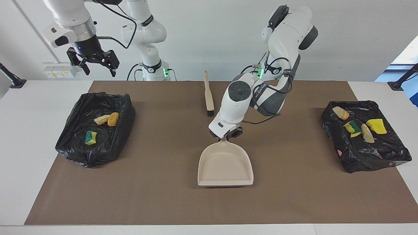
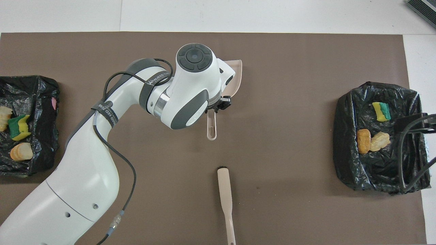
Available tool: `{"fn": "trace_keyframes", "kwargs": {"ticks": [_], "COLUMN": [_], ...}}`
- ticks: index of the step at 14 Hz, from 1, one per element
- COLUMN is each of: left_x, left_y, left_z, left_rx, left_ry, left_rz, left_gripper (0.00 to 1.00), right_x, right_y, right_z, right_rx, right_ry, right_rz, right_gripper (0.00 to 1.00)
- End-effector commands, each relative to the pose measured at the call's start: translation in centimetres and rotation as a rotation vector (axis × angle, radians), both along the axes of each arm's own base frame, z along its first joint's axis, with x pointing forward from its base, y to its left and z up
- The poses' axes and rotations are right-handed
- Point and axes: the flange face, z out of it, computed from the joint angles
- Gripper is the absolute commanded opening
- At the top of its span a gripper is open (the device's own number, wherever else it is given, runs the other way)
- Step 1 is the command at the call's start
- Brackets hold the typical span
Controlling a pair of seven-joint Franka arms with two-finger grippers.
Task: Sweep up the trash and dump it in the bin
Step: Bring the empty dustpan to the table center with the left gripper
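Left claw (image 1: pixel 225 135) low over the middle of the desk (image 1: pixel 19 137), at the handle of the beige dustpan (image 1: pixel 225 164); whether clamped on that handle or just parted around it, cannot tell. Dustpan over the brown mat (image 1: pixel 163 195), pan empty, mouth pointing away from the robots. Right claw (image 1: pixel 93 62) spread wide and holding nothing, raised over the bin (image 1: pixel 94 130) at the right arm's end, waiting. Brush (image 1: pixel 208 94) lying untouched on the mat, nearer to the robots than the dustpan.

Trash (image 1: pixel 104 125) already bagged: three chunks in that bin, four more in the second bin (image 1: pixel 364 135) at the left arm's end. None visible loose on the mat, so likely little left beyond parking the tools.

Risks from here: dragging the dustpan sideways if lifting away with the handle not fully released; tipping it onto its lip; snagging a black liner on a careless swing back, spilling chunks out again
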Motion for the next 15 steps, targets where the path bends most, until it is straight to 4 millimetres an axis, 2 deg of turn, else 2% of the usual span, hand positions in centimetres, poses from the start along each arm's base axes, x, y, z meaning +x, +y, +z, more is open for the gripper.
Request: {"fn": "trace_keyframes", "kwargs": {"ticks": [1, 2, 6, 7, 8, 9, 10, 11, 14, 15], "left_x": [-0.1, -0.5, -1.4, -1.8, -2.0, -2.0, -1.9, -1.9, -2.0, -2.2], "left_y": [-1.5, -1.6, -2.5, -2.6, -2.7, -2.6, -2.4, -2.5, -1.9, -1.3], "left_z": [0.2, -0.5, -1.1, -1.5, -1.5, -1.4, -1.3, -1.3, 1.1, 2.4], "left_rx": [-0.012, -0.003, -0.007, 0.001, 0.005, 0.013, 0.015, 0.017, 0.015, 0.027], "left_ry": [-0.006, 0.004, -0.015, -0.009, -0.007, -0.002, -0.003, -0.006, -0.033, -0.042], "left_rz": [0.003, -0.005, -0.029, -0.036, -0.039, -0.037, -0.036, -0.034, -0.034, -0.035], "left_gripper": [0.0, 0.0, 0.0, 0.1, 0.25, 0.46, 0.55, 0.76, 0.97, 1.0], "right_x": [-0.7, -0.8, -0.7, -0.7, -0.7, -0.5, -0.3, -0.2, -0.2, -0.1], "right_y": [-0.4, -0.6, -0.5, -0.6, -0.7, -0.7, -0.7, -0.8, -0.4, -0.5], "right_z": [0.0, -0.1, -0.5, -0.5, -0.5, -0.4, -0.3, -0.4, -0.4, -0.4], "right_rx": [0.019, 0.03, 0.09, 0.086, 0.078, 0.071, 0.069, 0.063, 0.047, 0.048], "right_ry": [0.003, 0.004, 0.0, 0.002, -0.001, -0.019, -0.037, -0.04, -0.041, -0.04], "right_rz": [0.015, 0.01, -0.006, -0.009, -0.008, -0.006, -0.006, -0.006, 0.006, 0.003], "right_gripper": [1.0, 1.0, 1.0, 1.0, 1.0, 1.0, 1.0, 1.0, 1.0, 1.0]}}
